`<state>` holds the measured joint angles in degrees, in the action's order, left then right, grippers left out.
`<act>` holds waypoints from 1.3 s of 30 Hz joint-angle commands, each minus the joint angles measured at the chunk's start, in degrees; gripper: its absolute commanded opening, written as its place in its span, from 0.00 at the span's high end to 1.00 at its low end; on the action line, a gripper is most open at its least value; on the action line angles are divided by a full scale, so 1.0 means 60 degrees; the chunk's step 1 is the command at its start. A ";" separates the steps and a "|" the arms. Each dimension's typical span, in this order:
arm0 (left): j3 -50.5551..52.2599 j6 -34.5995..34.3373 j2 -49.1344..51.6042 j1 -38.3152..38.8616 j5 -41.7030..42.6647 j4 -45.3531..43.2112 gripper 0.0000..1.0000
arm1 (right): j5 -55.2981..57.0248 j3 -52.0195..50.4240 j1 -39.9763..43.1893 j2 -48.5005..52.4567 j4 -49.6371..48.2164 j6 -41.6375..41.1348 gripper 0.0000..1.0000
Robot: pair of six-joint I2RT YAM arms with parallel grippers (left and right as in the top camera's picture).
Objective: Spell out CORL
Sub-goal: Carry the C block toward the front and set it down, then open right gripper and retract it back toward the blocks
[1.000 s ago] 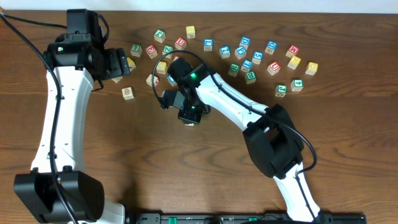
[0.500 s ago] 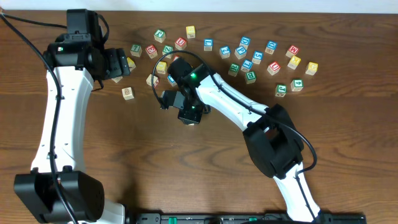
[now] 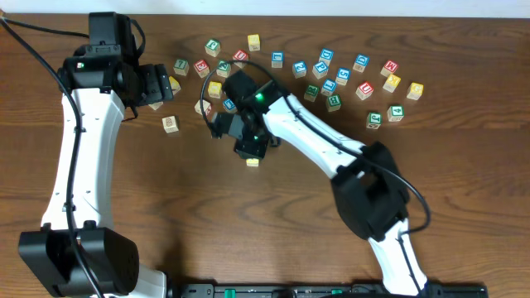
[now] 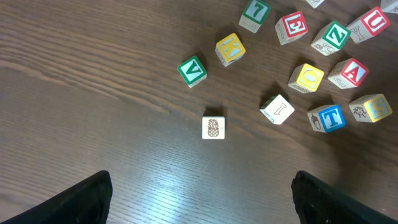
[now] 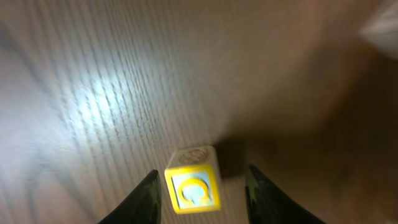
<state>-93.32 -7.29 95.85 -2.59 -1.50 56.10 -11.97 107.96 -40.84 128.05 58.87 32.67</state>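
While the right hand (image 5: 200,198) hangs released, fingers clear of both its sides, a yellow-topped cube (image 5: 193,190) sits on the tabletop (image 3: 207,215) just apart from the scattered letter cubes (image 3: 323,66); the left hand (image 4: 202,208), spread wide, hovers over that scatter's edge.

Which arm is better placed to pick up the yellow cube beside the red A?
Right, probably: the left gripper, open, hovers well to the left of that cube; the right gripper straddles another yellow cube nearer to it.
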 commanded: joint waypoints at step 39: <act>-0.3093 0.0393 -0.0076 -0.0029 0.0412 0.2014 0.08 | -0.1075 0.1224 0.2528 -0.2637 0.0299 -0.6801 0.03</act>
<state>-108.81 -6.13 95.85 -2.59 -0.75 67.40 -18.04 111.37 -26.63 113.14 60.18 -5.54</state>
